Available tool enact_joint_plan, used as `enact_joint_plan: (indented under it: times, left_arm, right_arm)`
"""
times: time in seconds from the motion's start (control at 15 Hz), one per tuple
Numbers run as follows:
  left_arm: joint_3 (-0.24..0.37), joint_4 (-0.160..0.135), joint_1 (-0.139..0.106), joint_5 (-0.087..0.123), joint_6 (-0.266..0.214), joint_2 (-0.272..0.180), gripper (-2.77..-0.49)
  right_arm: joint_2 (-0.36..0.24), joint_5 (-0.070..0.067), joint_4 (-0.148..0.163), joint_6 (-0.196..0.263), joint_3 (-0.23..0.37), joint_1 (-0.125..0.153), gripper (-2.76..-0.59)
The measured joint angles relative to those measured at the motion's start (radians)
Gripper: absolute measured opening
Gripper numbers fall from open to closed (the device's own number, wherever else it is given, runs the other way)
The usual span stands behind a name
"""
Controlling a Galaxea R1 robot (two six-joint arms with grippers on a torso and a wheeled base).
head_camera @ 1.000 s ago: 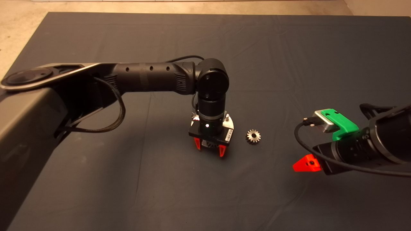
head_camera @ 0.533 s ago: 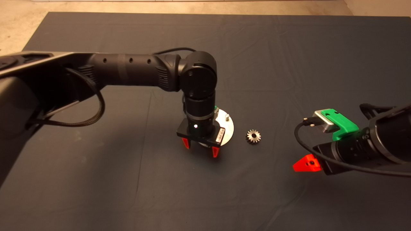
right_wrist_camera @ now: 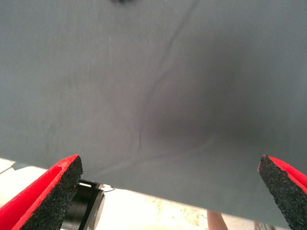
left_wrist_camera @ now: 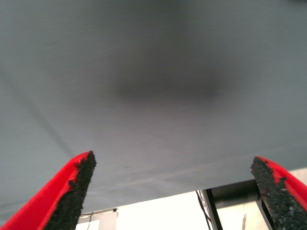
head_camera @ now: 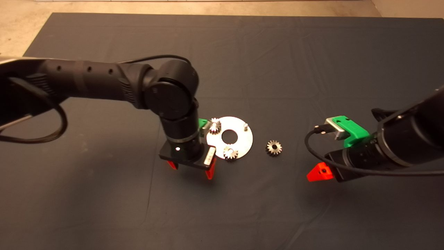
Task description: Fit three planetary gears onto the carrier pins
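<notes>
The silver disc (head_camera: 240,142) lies mid-mat with a large centre hole. One planetary gear (head_camera: 215,126) sits on its far-left pin, another (head_camera: 230,152) on its near pin. The far-right carrier pin (head_camera: 245,125) stands bare. A third gear (head_camera: 273,147) lies flat on the mat just right of the disc. My left gripper (head_camera: 190,169) hangs open just left of the disc, nothing between its fingers (left_wrist_camera: 72,191). My right gripper (head_camera: 321,173) is to the right of the loose gear, open and empty, with wide-set pads (right_wrist_camera: 53,194).
The dark mat (head_camera: 222,208) covers the table, with pale floor (head_camera: 20,31) beyond its far and left edges. Both wrist views show only bare mat and its edge.
My left arm has drawn back to the left and nearer, off the disc, uncovering two gears on their pins. My right gripper has shifted slightly left toward the loose gear.
</notes>
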Motion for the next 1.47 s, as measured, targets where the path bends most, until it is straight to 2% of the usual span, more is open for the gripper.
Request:
enact_joint_plan:
  times: [0.13,0.2,0.27,0.4,0.47,0.6,0.73,1.27,1.33,1.47]
  left_arm:
    - [0.039,0.014,0.000,0.000,-0.007,-0.052,-0.92]
    - [0.062,0.019,-0.001,0.000,-0.013,-0.077,-0.80]
    - [0.093,0.029,-0.004,-0.001,-0.026,-0.109,-0.77]
    - [0.164,0.050,-0.023,0.003,-0.048,-0.170,-0.76]
    - [0.187,0.052,-0.032,0.003,-0.057,-0.188,-0.65]
    - [0.216,0.066,-0.038,0.003,-0.069,-0.209,-0.63]
    - [0.251,0.070,-0.039,0.002,-0.087,-0.235,-0.49]
    - [0.372,0.073,-0.051,0.002,-0.164,-0.342,-0.49]
    - [0.404,0.074,-0.051,0.001,-0.171,-0.374,-0.49]
    - [0.467,0.074,-0.055,0.000,-0.188,-0.466,-0.49]
  right_arm:
    - [0.026,-0.001,0.000,-0.048,-0.059,-0.027,-0.61]
    - [0.042,0.000,0.000,-0.069,-0.087,-0.042,-0.61]
    - [0.062,-0.001,0.000,-0.087,-0.118,-0.055,-0.61]
    - [0.101,-0.001,0.000,-0.128,-0.174,-0.071,-0.61]
    - [0.126,-0.001,0.000,-0.153,-0.204,-0.076,-0.61]
    - [0.171,0.004,0.000,-0.199,-0.274,-0.085,-0.61]
    - [0.194,0.002,0.000,-0.232,-0.323,-0.093,-0.61]
    - [0.283,0.002,-0.003,-0.335,-0.461,-0.107,-0.61]
    - [0.288,0.002,-0.005,-0.348,-0.476,-0.115,-0.61]
    - [0.297,0.001,-0.011,-0.371,-0.498,-0.136,-0.61]
